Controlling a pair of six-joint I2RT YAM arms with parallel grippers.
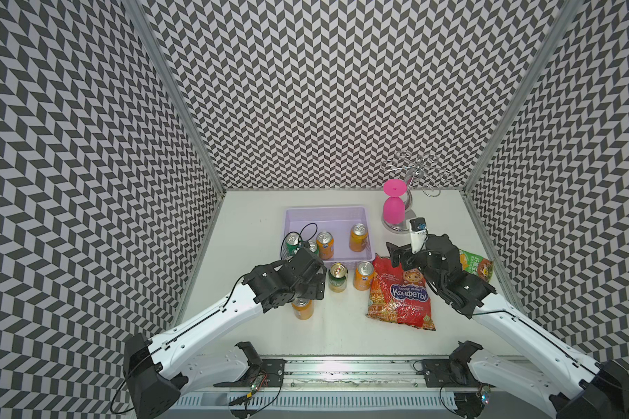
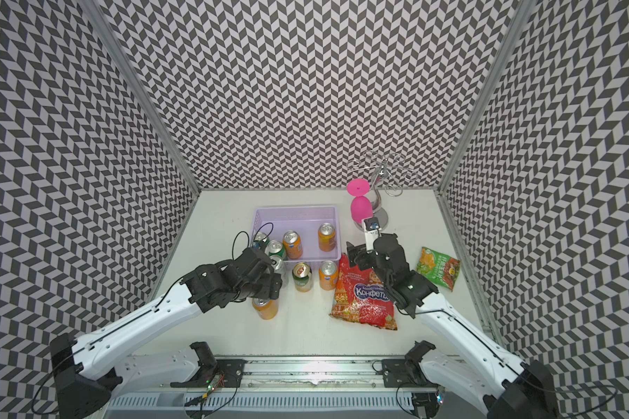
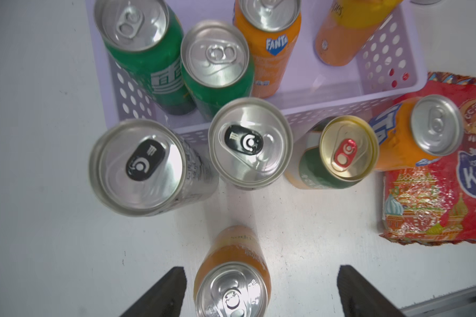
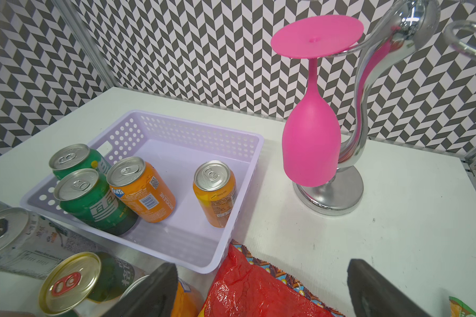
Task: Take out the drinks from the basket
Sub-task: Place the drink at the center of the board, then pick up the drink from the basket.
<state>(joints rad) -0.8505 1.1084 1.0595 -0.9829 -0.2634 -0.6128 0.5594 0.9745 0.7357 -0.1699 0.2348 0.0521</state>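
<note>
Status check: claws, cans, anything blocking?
Both open: left claw over orange can on table, right claw over red snack bag. Basket holds four cans. Nothing blocking them.

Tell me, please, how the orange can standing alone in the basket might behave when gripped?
The orange can stands upright, so a high nudge could tip it. Its glossy side may slip. Its tab looks unopened, so it is likely full and weighty.

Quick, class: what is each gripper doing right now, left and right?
Left gripper: open, jaws apart above an upright orange can, not gripping it.
Right gripper: open, holding nothing.
</note>
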